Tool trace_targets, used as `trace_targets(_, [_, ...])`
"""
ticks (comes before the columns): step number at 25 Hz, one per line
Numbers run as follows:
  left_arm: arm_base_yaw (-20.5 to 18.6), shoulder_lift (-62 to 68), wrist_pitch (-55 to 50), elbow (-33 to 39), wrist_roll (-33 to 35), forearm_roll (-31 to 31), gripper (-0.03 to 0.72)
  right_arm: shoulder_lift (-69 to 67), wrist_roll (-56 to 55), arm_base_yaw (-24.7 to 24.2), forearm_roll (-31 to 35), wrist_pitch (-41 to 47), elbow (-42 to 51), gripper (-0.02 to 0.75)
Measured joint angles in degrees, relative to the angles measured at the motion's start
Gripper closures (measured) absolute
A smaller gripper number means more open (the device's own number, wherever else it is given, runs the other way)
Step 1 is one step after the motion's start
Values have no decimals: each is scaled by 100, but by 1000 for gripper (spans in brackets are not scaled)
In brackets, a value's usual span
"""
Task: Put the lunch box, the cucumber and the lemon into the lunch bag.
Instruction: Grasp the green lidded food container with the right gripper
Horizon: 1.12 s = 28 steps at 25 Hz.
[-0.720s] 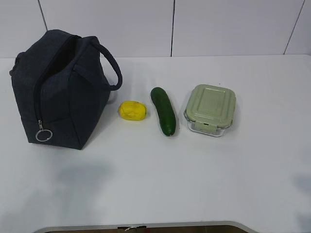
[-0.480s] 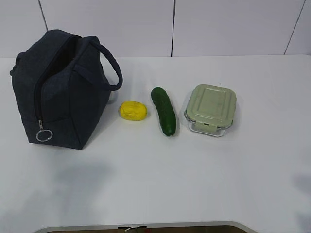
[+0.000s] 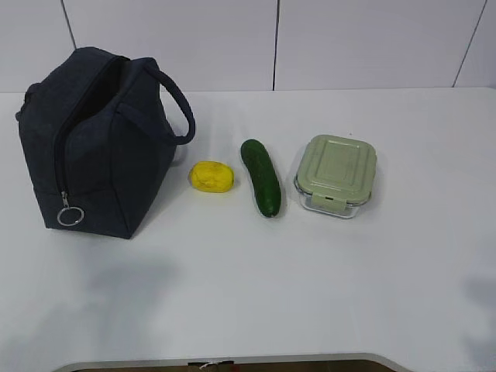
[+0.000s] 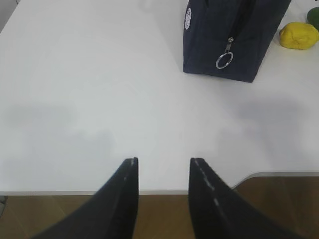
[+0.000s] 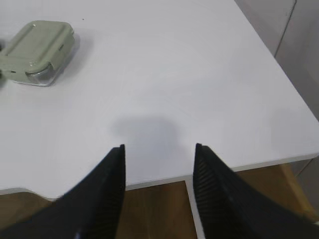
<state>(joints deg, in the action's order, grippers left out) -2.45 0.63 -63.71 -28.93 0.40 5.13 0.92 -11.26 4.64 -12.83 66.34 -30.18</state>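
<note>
Nothing packed yet. Lunch bag [image 3: 97,143] stands far left with its zipper partly undone; lemon [image 3: 211,177], cucumber [image 3: 261,177], lunch box [image 3: 335,175] line up to its right on the surface [image 3: 310,271]. Left gripper [image 4: 162,172] and right gripper [image 5: 159,159] both released, empty, at the near edge.

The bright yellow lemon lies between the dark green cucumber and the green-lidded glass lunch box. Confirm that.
Not so. The exterior view shows the bright yellow lemon between the navy fabric lunch bag and the dark green cucumber; the green-lidded glass lunch box lies beyond the cucumber.
</note>
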Motion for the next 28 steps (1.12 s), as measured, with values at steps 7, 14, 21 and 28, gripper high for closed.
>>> trace_targets(7, [0,0,0,0,0,0,446,-1030,0,0,276,-71,-636,371])
trace_targets(14, [0,0,0,0,0,0,446,-2420,0,0,290,-272,-1205,371])
trace_targets(21, [0,0,0,0,0,0,446,-3712,-88,0,632,-720,-1282,371])
trace_targets(28, [0,0,0,0,0,0,446,-5266,-101,0,1186,-1177,-1411,371])
